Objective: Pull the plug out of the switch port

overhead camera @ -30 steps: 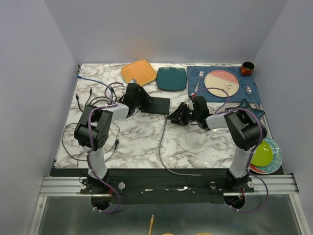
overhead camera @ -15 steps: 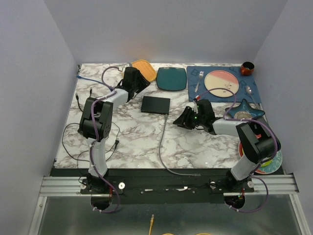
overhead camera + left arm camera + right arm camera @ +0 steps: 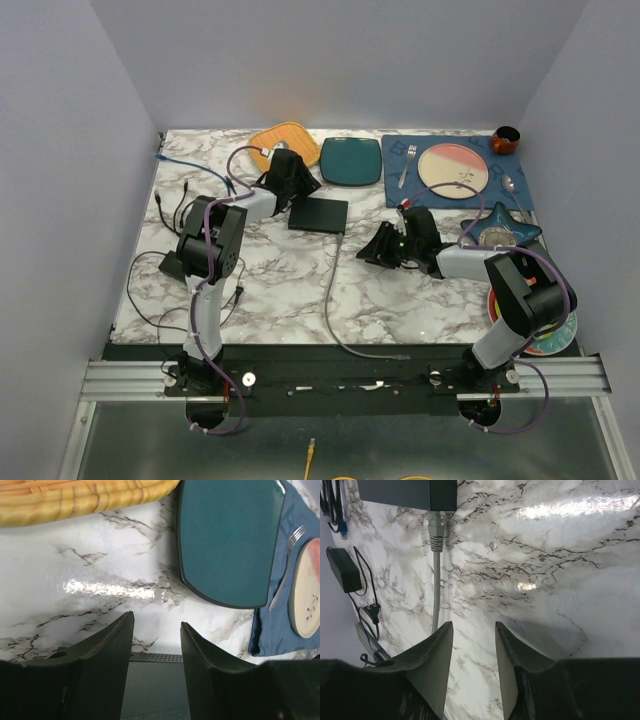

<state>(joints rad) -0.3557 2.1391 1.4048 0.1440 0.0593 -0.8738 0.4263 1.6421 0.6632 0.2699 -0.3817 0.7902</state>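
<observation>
- Black switch (image 3: 319, 214) is laid mid-table, grey plug (image 3: 435, 530) seated in its port.
- Left gripper (image 3: 156, 630) is parted, empty, above the switch.
- Right gripper (image 3: 473, 630) is parted, empty, near the plug.

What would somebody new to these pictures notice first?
Probably the two open grippers at mid-table: the left gripper hangs over the edge of the black switch, and the right gripper faces the grey plug seated in the switch. Behind them, the teal plate and the orange woven mat give colour.
</observation>
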